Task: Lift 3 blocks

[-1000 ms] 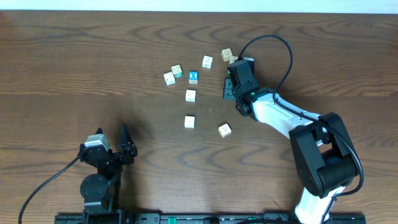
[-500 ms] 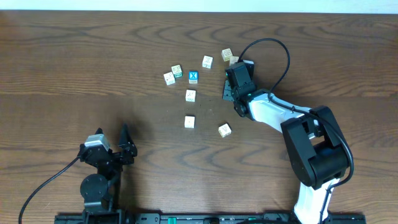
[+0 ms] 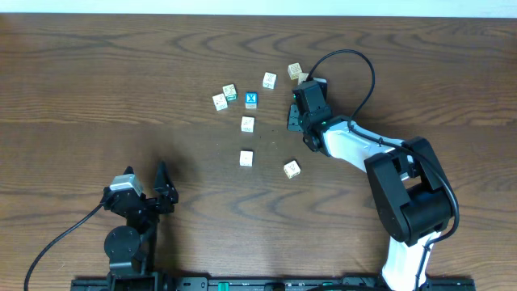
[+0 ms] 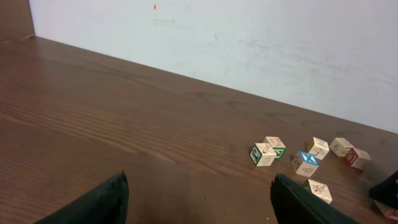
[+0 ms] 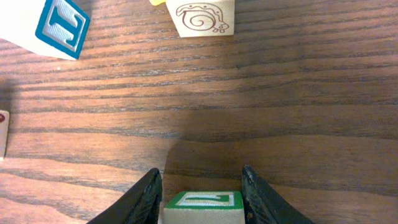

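Right gripper [image 5: 200, 175]: lowered slightly since a second ago, fingers narrowed against both sides of green-edged block [image 5: 200, 206], which sits on table [image 5: 280, 112] at the scatter's right end. Left gripper [image 4: 199, 186]: unmoved, jaws wide apart. Other blocks [image 3: 247, 124]: unshifted.

The table [image 3: 97, 73] is dark brown with wavy, darker wood grain. The wall [image 4: 249, 37] is off-white, with a tiny red speck near its top. The blue X cube [image 3: 251, 100] has a bright blue face with a white X. At the bottom of the right wrist view, the green-framed block [image 5: 200, 204] is cream, its top bordered in green. At upper left, the blue-letter block [image 5: 53, 25] is white with a blue frame. The snail block [image 5: 202, 17] is cream with a brown spiral drawing. The right arm [image 3: 355, 145] is white with black joints.
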